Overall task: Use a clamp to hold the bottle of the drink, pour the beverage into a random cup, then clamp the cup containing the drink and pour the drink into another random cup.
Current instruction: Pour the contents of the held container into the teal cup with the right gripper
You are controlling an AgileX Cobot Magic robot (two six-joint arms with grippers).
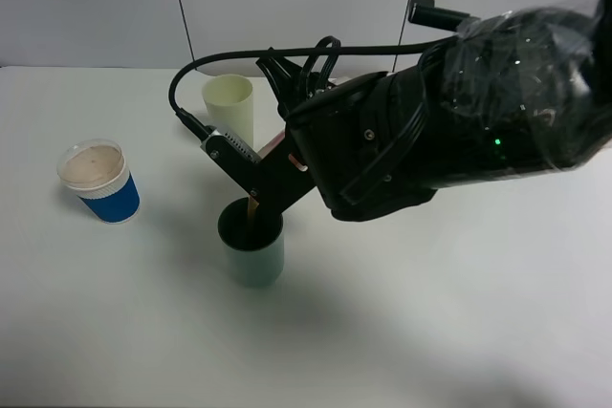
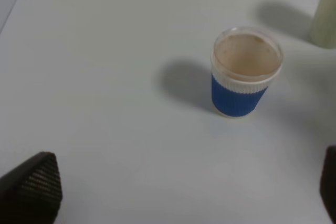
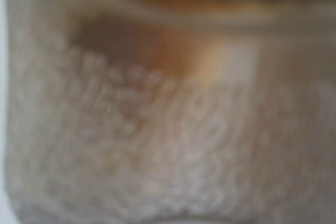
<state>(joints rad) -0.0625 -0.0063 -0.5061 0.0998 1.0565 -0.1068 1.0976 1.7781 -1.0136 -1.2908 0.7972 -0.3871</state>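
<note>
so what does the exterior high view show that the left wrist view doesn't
Only exterior high: the right end effector tipping the bottle, mostly hidden, over the green cup, with a brown stream running into it.
Only left wrist: the left end effector, its fingertips spread wide with nothing between them.
Both: the blue cup with pale brown contents, the cream cup (just its edge in the wrist view), and the white table.
</note>
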